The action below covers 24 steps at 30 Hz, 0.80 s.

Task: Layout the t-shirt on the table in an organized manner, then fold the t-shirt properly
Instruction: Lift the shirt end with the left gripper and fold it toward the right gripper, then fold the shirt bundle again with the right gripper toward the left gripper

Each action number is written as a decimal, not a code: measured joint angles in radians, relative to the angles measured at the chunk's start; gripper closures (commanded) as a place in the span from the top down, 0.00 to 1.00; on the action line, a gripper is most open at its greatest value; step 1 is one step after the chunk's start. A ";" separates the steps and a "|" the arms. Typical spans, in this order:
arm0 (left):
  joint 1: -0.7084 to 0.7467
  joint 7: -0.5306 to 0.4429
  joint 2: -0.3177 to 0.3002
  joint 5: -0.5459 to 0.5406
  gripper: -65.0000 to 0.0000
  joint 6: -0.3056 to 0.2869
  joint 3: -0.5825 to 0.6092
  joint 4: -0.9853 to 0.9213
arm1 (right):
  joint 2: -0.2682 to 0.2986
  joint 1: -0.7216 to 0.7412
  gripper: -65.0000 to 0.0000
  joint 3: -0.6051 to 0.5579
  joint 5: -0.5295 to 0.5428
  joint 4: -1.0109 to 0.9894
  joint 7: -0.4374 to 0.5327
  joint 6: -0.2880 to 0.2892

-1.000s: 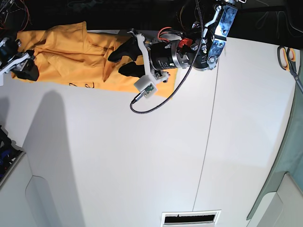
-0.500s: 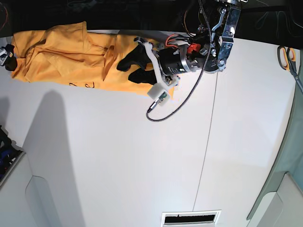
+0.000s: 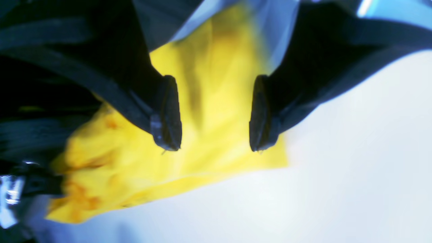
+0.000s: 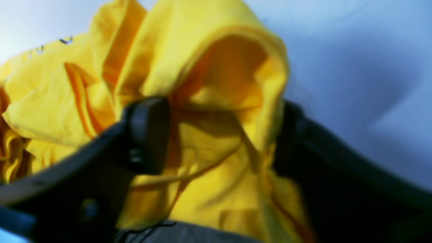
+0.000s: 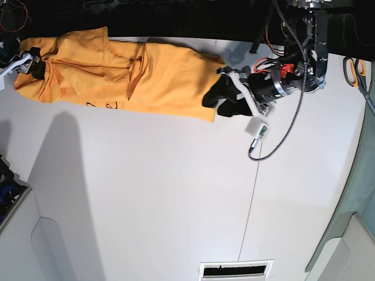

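Observation:
The orange-yellow t-shirt [image 5: 117,73] lies stretched out lengthwise along the far edge of the white table [image 5: 146,193], with black lettering near its front hem. My left gripper [image 5: 213,98] is at the shirt's right end. In the left wrist view it [image 3: 213,114] is open, with flat cloth [image 3: 216,67] behind the gap between its pads [image 3: 167,113]. My right gripper [image 5: 33,62] is at the shirt's left end. In the right wrist view it [image 4: 219,135] is wide open, with a bunched fold of the shirt [image 4: 216,67] standing between its fingers [image 4: 148,135].
Orange-handled scissors [image 5: 356,71] lie at the table's far right. A grey-green panel [image 5: 364,193] borders the right edge. A thin dark seam [image 5: 253,187] runs down the table. A slotted vent [image 5: 235,270] sits at the near edge. A cable [image 5: 275,140] hangs from the left arm.
My left gripper has moved right, from the middle of the shirt to its right end, and the shirt now reaches further right. My right gripper has come back onto the shirt's left end.

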 measured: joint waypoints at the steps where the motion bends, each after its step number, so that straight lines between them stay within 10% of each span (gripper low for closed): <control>1: 0.000 0.002 -0.023 0.001 0.54 0.000 -0.026 0.000 | 0.000 0.000 0.28 -0.001 0.001 0.000 -0.003 0.000; 3: 0.000 -0.005 -0.059 0.000 0.54 0.000 -0.074 0.000 | -0.003 0.000 0.01 -0.002 0.000 0.000 -0.006 0.000; 13: 0.064 -0.052 -0.112 -0.009 0.54 0.030 -0.101 -0.139 | -0.007 -0.003 0.00 0.136 -0.009 0.145 -0.010 0.000; 19: 0.058 -0.090 -0.045 -0.049 0.54 0.026 -0.053 -0.214 | -0.013 0.000 0.00 0.163 0.055 0.368 -0.090 -0.003; 24: 0.058 -0.136 0.035 -0.041 0.54 0.017 0.045 -0.255 | -0.129 0.017 0.00 0.143 0.113 0.545 -0.127 -0.003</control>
